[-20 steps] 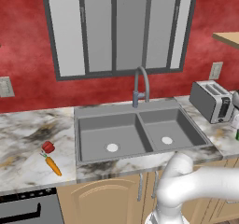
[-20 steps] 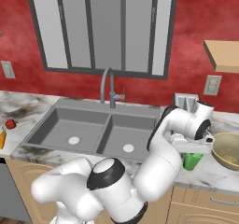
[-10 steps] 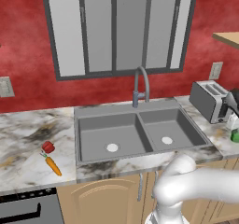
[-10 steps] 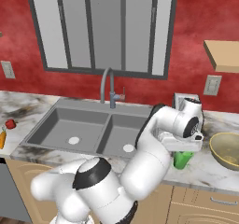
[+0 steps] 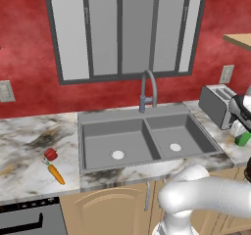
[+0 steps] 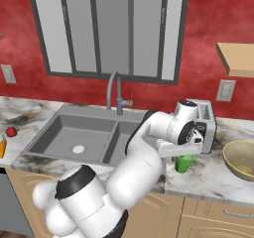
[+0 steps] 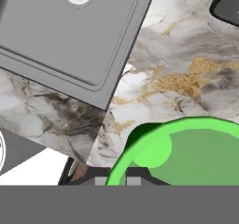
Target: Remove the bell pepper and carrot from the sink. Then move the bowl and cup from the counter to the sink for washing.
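Cup — one, bright green, at the right end of the bench, just right of the sink and in front of the toaster. The tool is clenched on the cup at its rim; in the hand view the cup's open mouth is seen from above, nothing inside it. Whether the cup's base touches the bench cannot be told.

Bowl — one, olive-yellow, on the bench right of the cup, well apart from it, nothing visible inside.

Bell pepper — one, red, on the bench left of the sink, near the front edge. Carrot — one, orange, just in front of the pepper, nearly touching it.

Sink: two basins, one white drain in each; both basins hold nothing. One curved faucet stands at the back rim, centred.

Open room: bare marble between cup and bowl, and along the strip between the sink's right rim and the cup.
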{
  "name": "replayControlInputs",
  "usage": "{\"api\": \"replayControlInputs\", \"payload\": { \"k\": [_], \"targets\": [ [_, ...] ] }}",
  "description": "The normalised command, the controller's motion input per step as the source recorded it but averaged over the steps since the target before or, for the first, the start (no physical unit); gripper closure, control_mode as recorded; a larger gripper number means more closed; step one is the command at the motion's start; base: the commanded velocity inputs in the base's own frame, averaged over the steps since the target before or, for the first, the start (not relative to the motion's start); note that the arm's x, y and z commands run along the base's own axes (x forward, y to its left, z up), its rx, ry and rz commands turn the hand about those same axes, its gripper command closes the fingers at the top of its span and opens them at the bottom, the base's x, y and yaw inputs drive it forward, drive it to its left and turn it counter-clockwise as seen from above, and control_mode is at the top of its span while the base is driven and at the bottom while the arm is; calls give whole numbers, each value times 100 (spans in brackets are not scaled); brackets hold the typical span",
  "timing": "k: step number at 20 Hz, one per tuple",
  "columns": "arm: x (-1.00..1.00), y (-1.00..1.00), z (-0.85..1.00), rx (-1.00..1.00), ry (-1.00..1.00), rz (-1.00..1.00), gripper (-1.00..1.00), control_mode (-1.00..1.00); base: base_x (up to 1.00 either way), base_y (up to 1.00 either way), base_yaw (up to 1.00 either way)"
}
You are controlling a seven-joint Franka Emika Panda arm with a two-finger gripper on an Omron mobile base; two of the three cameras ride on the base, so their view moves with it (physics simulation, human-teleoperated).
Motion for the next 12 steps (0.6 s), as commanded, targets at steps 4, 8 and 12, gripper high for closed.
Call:
{"api": "replayControlInputs", "payload": {
  "k": [4,8,12],
  "targets": [
    [0,37,13,-5,-11,7,100,-100,0,0,0],
    [0,38,10,-4,-15,10,100,-100,0,0,0],
    [2,36,6,-1,-14,13,100,-100,0,0,0]
  ]
}}
